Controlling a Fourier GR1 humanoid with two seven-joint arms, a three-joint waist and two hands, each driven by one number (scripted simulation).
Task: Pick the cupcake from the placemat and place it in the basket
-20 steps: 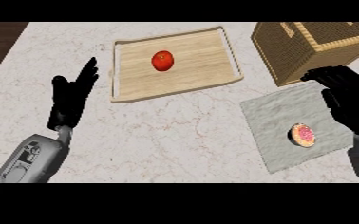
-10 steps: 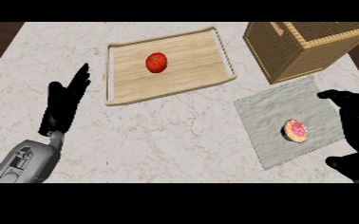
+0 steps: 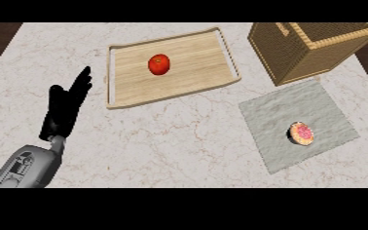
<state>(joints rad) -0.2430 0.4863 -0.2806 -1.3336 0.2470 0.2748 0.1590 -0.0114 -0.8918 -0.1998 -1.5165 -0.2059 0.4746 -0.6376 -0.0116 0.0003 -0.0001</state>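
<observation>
The cupcake (image 3: pixel 301 133) is seen lying on the grey placemat (image 3: pixel 277 114) at the near right of the marble counter (image 3: pixel 179 146), untouched by any hand. The wicker basket (image 3: pixel 298 53) stands just beyond the placemat's far edge, at the far right; its inside is not shown. To the left of the basket, a wooden tray (image 3: pixel 194 70) is set at a slant, and a red tomato (image 3: pixel 159 64) rests in it. At the near left, the left hand (image 3: pixel 66 105) is held open and resting, fingers straight, beside the tray and apart from it. Nothing lies between cupcake and basket. The right hand is not shown.
</observation>
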